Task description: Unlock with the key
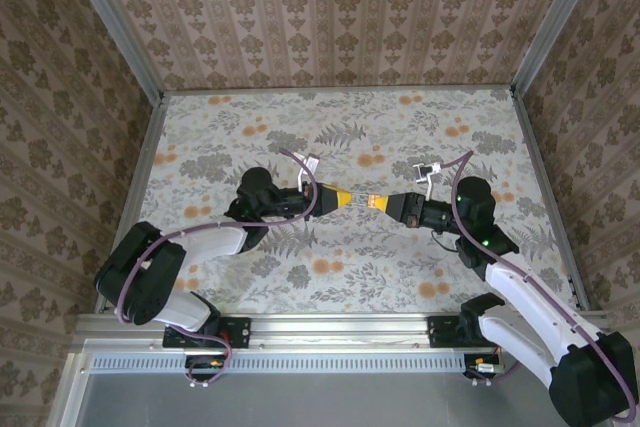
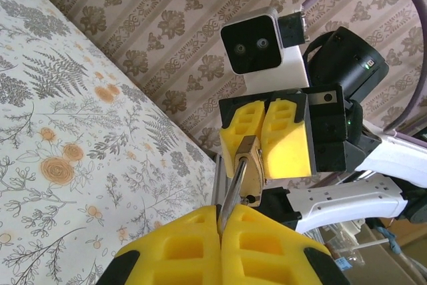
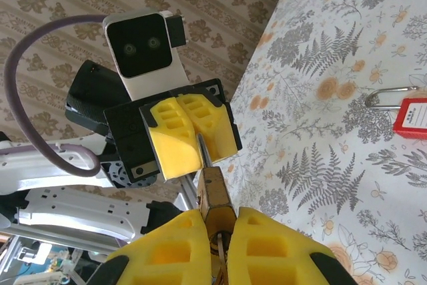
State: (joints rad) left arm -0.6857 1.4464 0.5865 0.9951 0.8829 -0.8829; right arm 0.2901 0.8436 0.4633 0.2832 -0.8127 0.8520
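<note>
Brass padlock (image 3: 213,195) just beyond right gripper's tips, jaws almost shut on the key in its keyhole. Opposite, left gripper (image 2: 220,223) clamped hard on the thin silver shackle (image 2: 230,195), pads closed right round it. Nose to nose in mid-air over mid-table, lock strung between. And the key in the right jaw, stuck in the lock!

Second padlock lying flat on the table (image 1: 330,117), off to one side of the pair and well apart from the lock. Red body plain to see, silver shackle poking from one end. Probably solid and stiff, with thick metal hard to bend if levered and a smooth body apt to skate on the tabletop. Best taken across the flat sides of the red body, leaving the shackle free. Needs one gripper freed first, likely the left.

Outward now: plenty of bare patterned top all round. Walls (image 1: 320,17) on three sides, well back. Rail (image 1: 330,325) along the near edge by the bases. Ample room to drop and swing sideways; only tight spot between the two wrists.
</note>
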